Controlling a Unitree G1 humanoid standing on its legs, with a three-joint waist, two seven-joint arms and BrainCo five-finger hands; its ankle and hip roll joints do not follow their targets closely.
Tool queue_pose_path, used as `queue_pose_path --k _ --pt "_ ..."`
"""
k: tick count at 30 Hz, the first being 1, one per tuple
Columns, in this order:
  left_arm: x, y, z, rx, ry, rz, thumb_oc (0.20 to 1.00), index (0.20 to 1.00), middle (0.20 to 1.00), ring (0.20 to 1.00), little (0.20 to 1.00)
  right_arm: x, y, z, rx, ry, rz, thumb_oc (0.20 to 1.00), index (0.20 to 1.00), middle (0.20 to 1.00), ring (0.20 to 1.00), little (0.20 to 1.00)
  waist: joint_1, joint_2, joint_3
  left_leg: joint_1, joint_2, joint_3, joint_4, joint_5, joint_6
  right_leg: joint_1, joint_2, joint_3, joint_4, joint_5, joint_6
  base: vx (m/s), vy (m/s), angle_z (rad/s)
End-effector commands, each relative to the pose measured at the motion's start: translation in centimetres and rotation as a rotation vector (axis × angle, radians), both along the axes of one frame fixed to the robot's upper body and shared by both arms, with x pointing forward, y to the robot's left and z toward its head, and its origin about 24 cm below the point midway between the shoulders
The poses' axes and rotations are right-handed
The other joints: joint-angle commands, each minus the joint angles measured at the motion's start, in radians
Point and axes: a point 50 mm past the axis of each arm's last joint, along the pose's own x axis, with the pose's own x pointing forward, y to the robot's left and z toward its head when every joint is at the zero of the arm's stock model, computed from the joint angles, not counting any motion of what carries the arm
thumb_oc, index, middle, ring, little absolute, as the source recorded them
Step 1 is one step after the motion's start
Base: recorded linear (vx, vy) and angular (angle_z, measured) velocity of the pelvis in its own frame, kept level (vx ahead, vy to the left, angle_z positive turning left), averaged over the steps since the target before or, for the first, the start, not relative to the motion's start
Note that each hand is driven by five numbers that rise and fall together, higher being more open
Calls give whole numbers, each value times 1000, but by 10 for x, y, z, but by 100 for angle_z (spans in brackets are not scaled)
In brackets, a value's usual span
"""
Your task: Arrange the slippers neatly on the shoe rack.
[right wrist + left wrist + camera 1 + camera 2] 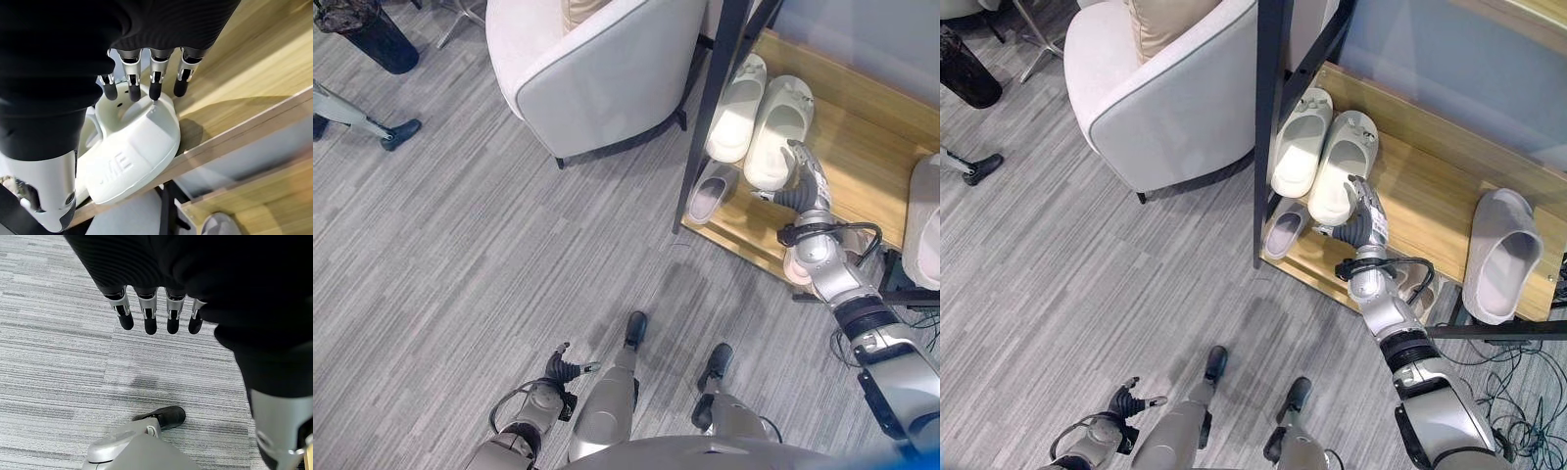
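Note:
Two white slippers lie side by side on the wooden shoe rack's point(1430, 196) upper shelf, one at the left point(1301, 142) and one at the right point(1342, 166). My right hand point(1363, 217) is at the heel of the right one, open. In the right wrist view its straight fingers point(129, 73) touch that slipper's point(132, 156) heel rim. A grey slipper point(1283, 230) lies on the lower shelf below. A larger pale slipper point(1500, 255) rests further right on the upper shelf. My left hand point(563, 370) hangs open low over the floor, its fingers point(146, 313) straight.
The rack's black post point(710, 108) stands just left of the white slippers. A white armchair point(607, 69) sits close to the rack's left side. Another robot's foot point(401, 132) and a dark bin point(372, 34) are at the far left on the grey floor.

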Motion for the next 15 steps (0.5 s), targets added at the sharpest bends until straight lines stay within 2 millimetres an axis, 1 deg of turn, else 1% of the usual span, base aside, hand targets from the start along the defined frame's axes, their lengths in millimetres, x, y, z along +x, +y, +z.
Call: queue_pose_path --k 1,2,3,4,5,6,8,10,11,12,13,14,15 --pt "-8 2 -5 22 46 34 1000 1000 1000 1000 1000 -3 0 18 70 -130 5 1000 1000 1000 1000 1000 -4 -16 -28 11 -18 29 4 -123 -50 109 -63 9 13 -106 97 0 0 0" --pt "-8 2 -5 27 45 34 1000 1000 1000 1000 1000 -7 0 24 101 -179 10 1000 1000 1000 1000 1000 -9 -14 -27 16 -16 32 4 -124 -50 112 -63 10 14 -107 97 0 0 0" --pt "-8 2 -5 27 45 34 1000 1000 1000 1000 1000 -8 0 24 101 -179 10 1000 1000 1000 1000 1000 -9 -14 -27 17 -16 32 4 -125 -50 112 -63 11 14 -107 97 0 0 0" --pt "-7 2 -5 30 45 32 1000 1000 1000 1000 1000 -12 -2 31 127 -227 14 1000 1000 1000 1000 1000 -15 -11 -28 22 -15 36 4 -127 -49 115 -63 13 15 -110 97 -1 -4 -7" --pt "-7 2 -5 30 45 31 1000 1000 1000 1000 1000 -12 -2 31 127 -226 13 1000 1000 1000 1000 1000 -15 -11 -28 22 -15 37 4 -127 -49 115 -62 13 15 -110 97 3 -7 -9" --pt "-8 2 -5 32 46 29 1000 1000 1000 1000 1000 -17 -4 36 132 -261 15 1000 1000 1000 1000 1000 -21 -8 -30 29 -13 40 4 -129 -48 118 -62 16 15 -112 96 -8 -4 -9" --pt "-11 4 -5 39 53 30 1000 1000 1000 1000 1000 -23 -9 43 122 -314 4 1000 1000 1000 1000 1000 -28 -6 -35 38 -9 45 4 -131 -48 123 -60 21 15 -114 95 0 -22 -5" --pt "-14 5 -6 43 62 33 1000 1000 1000 1000 1000 -29 -16 48 88 -340 -15 1000 1000 1000 1000 1000 -36 -3 -41 43 -7 49 4 -128 -47 127 -59 22 13 -114 94 2 -26 -7" --pt "-14 5 -6 43 62 33 1000 1000 1000 1000 1000 -29 -16 48 88 -339 -16 1000 1000 1000 1000 1000 -36 -2 -42 42 -7 49 4 -128 -47 127 -59 21 13 -114 94 5 -31 -5" --pt "-15 5 -7 42 64 33 1000 1000 1000 1000 1000 -32 -23 47 58 -334 -34 1000 1000 1000 1000 1000 -42 -1 -47 48 -4 52 4 -129 -48 131 -57 23 13 -115 94 2 -50 -8" --pt "-18 5 -8 40 73 33 1000 1000 1000 1000 1000 -37 -38 47 37 -334 -87 1000 1000 1000 1000 1000 -55 1 -54 59 2 60 4 -131 -48 136 -53 28 13 -118 93 2 -51 -7" --pt "-18 5 -8 40 73 32 1000 1000 1000 1000 1000 -37 -38 47 37 -333 -87 1000 1000 1000 1000 1000 -54 1 -55 59 2 60 4 -132 -48 136 -53 28 13 -118 93 4 -61 -9" --pt "-21 5 -9 40 84 28 1000 1000 1000 1000 1000 -40 -47 45 27 -324 -124 1000 1000 1000 1000 1000 -61 2 -59 66 4 64 4 -134 -48 138 -49 32 13 -121 91 16 -64 -16"
